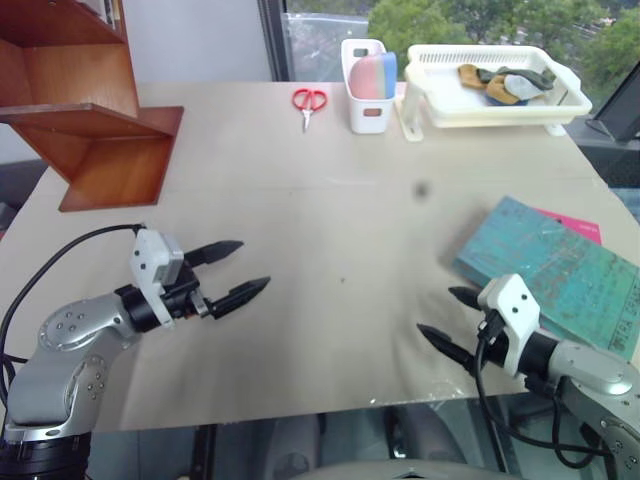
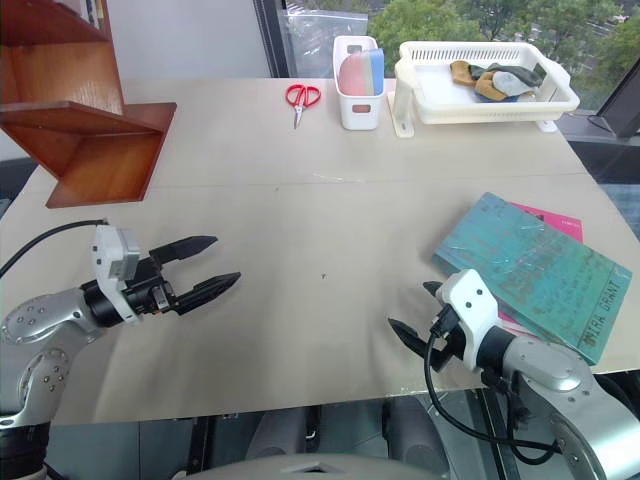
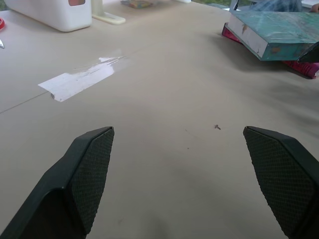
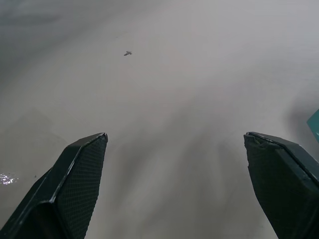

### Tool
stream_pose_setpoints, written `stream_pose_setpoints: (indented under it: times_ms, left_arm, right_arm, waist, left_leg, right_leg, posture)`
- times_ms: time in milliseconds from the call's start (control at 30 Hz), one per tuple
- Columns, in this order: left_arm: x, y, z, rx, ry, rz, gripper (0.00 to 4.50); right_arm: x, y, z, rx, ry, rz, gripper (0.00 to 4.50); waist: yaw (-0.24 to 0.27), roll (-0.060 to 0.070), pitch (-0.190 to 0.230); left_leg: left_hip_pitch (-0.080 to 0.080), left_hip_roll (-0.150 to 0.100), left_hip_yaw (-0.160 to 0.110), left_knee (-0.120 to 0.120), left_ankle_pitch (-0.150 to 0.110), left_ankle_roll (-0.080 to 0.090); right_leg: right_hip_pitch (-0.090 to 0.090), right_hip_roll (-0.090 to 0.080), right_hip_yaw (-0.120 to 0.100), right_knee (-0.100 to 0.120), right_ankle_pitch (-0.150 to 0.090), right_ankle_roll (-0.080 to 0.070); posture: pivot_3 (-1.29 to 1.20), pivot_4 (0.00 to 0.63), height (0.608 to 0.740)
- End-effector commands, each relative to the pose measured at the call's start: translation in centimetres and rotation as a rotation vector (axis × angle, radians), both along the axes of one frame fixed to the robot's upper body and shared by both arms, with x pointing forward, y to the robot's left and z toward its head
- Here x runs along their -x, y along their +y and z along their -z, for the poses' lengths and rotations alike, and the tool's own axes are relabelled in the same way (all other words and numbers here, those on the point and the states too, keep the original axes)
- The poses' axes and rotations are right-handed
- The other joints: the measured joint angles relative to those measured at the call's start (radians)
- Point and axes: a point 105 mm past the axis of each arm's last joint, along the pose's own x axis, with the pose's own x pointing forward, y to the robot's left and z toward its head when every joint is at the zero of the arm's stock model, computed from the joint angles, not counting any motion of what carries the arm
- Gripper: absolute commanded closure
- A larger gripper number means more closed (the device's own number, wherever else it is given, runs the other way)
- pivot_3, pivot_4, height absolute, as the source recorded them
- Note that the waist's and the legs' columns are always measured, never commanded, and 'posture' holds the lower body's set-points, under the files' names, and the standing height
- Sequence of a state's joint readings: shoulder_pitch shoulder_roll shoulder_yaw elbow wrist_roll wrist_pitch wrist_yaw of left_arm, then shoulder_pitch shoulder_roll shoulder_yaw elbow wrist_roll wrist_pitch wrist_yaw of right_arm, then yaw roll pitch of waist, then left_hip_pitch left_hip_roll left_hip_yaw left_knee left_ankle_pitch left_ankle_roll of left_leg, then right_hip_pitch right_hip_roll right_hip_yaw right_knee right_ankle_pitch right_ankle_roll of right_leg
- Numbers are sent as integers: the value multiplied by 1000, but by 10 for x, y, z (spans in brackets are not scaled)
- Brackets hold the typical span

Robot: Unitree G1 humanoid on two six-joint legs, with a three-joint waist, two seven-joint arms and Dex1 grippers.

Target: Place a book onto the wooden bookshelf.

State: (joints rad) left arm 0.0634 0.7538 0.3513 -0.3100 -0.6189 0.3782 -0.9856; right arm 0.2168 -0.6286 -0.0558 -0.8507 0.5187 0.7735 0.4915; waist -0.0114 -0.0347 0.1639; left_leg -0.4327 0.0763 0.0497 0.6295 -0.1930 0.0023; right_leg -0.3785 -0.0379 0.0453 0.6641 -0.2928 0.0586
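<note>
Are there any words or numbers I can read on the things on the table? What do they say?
Only one spot has letters.
Teal book: dark capital letters run along its near right corner, maybe two short words, but they are too blurred to read for sure. The faint printed lines across the cover are too small to read.
Pink book, scissors, white container, white basket and wooden bookshelf: no writing visible.
</note>
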Motion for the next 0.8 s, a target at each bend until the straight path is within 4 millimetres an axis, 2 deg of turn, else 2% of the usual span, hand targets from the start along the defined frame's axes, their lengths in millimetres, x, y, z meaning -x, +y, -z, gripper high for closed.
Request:
stream_pose_setpoints:
  times_ms: [33,167,233,300,400,433,500,533,633,800]
  left_arm:
    - [1,-3,-8,-1,-37,27,45]
    - [1,-8,-10,5,-45,72,45]
    - [-2,-10,-11,-10,-69,81,0]
    - [-3,-12,-14,-4,-95,97,0]
    - [-1,-27,-22,50,-133,201,0]
    - [0,-33,-25,65,-140,243,0]
    - [6,-52,-32,90,-144,387,0]
    - [10,-62,-35,96,-140,465,0]
    - [14,-80,-42,110,-144,603,0]
    - [15,-98,-49,135,-149,736,0]
  right_arm:
    - [1,4,-11,-2,-60,-17,0]
    - [-2,5,-14,-19,-81,-11,0]
    - [-5,7,-18,-39,-93,-14,528]
    - [-6,9,-21,-50,-103,-20,1299]
    - [-11,8,-27,-65,-134,2,2679]
    - [-13,7,-31,-70,-149,16,3300]
    - [-26,-5,-44,-74,-215,86,3989]
    - [-32,-18,-50,-53,-242,139,4365]
    - [-41,-56,-55,39,-256,253,4453]
    - [-34,-107,-64,170,-241,380,4453]
  waist:
    - [0,0,0]
    - [0,0,0]
    - [0,0,0]
    - [0,0,0]
    - [2,0,0]
    - [1,0,0]
    - [0,0,0]
    - [1,0,0]
    - [9,0,0]
    - [13,1,0]
  left_leg:
    - [0,0,0,0,0,0]
    - [0,0,0,0,0,0]
    - [0,0,0,0,0,0]
    - [0,0,0,0,0,0]
    - [0,0,0,0,0,0]
    - [-1,0,0,1,0,0]
    - [0,0,0,1,0,0]
    - [0,0,-1,1,0,0]
    - [-1,-1,-1,4,0,0]
    - [-1,-1,-2,4,0,0]
  right_leg:
    - [0,0,0,0,0,0]
    - [0,0,0,0,0,0]
    - [0,0,0,0,0,0]
    - [0,0,0,0,0,0]
    - [0,0,0,0,0,0]
    - [0,0,0,0,0,0]
    - [0,0,0,0,0,0]
    - [0,1,0,1,0,1]
    - [1,1,0,2,1,1]
    - [1,2,0,2,1,1]
  posture:
    - [0,150,740]
    - [0,150,740]
    - [0,150,740]
    - [0,150,740]
    - [0,150,740]
    - [0,150,740]
    - [0,150,740]
    - [0,150,740]
    - [0,150,740]
    - [0,150,740]
